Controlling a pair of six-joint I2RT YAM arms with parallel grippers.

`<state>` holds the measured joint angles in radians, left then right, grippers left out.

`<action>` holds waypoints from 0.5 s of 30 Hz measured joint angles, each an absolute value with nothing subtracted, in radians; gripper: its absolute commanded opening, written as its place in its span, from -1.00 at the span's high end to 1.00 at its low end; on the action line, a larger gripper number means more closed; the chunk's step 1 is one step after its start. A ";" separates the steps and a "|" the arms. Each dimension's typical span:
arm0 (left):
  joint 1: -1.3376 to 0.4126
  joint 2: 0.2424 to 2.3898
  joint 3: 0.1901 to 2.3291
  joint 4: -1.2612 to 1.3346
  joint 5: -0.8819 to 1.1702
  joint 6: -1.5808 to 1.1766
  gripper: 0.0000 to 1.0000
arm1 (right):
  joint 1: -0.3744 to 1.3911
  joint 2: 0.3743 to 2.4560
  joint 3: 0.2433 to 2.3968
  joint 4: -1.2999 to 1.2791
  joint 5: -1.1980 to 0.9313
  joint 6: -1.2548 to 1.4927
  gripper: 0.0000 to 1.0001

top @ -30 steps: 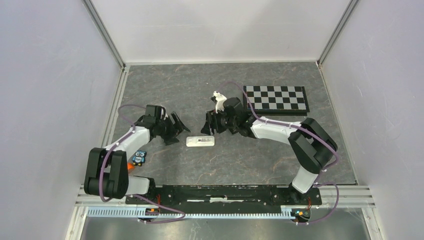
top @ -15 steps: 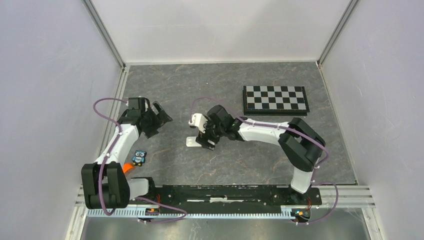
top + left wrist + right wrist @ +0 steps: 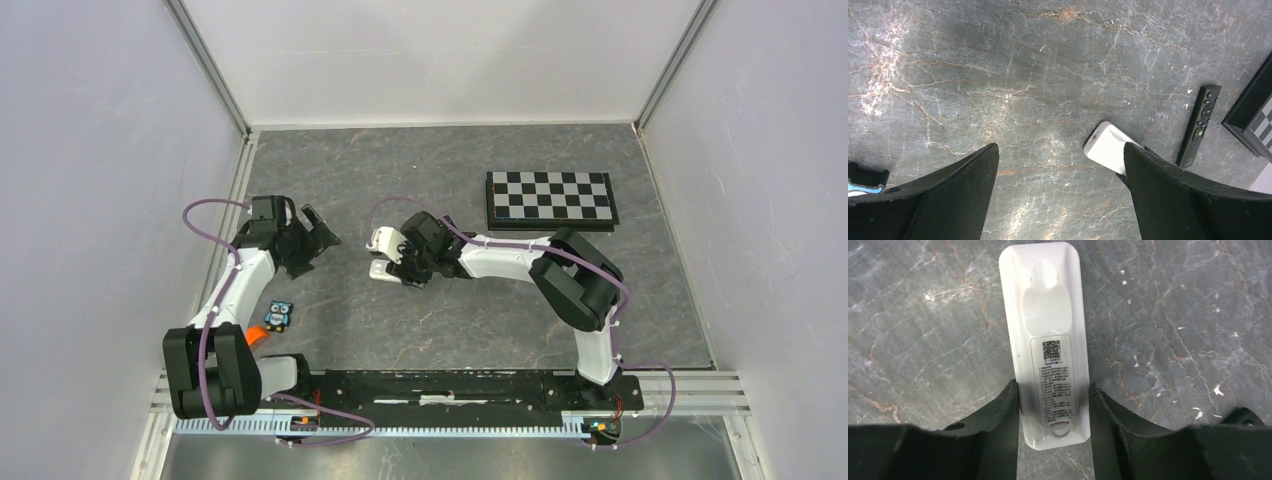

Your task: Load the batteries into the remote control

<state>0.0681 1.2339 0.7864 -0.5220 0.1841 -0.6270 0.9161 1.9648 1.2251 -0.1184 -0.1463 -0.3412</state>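
A white remote control (image 3: 1045, 330) lies flat on the table with its printed label facing up. My right gripper (image 3: 1054, 405) is shut on its near end, one finger pressed against each long side. From above, the remote control (image 3: 380, 270) pokes out to the left of the right gripper (image 3: 408, 272). My left gripper (image 3: 318, 232) hovers open to the left of it with nothing between its fingers. In the left wrist view the left gripper (image 3: 1060, 146) is over bare table, and the remote control (image 3: 1105, 147) shows beside its right finger. A small orange piece (image 3: 256, 337) by the left arm's base may be one of the batteries.
A slim black remote (image 3: 1199, 125) lies beyond the white one, hidden under the right arm from above. A checkerboard (image 3: 550, 198) sits at the back right. A small blue owl figure (image 3: 279, 316) lies near the left arm. Walls enclose the table on three sides.
My right gripper came down over the white remote, closed on its end and shifted slightly toward the back with it. My left gripper pulled back to the left and opened wide.
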 measured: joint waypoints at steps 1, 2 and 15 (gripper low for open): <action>0.068 1.234 0.786 -0.522 0.184 -0.627 -0.99 | 0.916 1.965 1.225 -0.114 -0.136 -0.331 0.31; 0.069 1.234 0.786 -0.522 0.185 -0.627 -0.99 | 0.916 1.965 1.225 -0.107 -0.125 -0.311 0.36; 0.071 1.149 0.826 -0.601 0.197 -0.627 -0.99 | 0.891 1.961 1.201 -0.057 0.306 0.154 0.36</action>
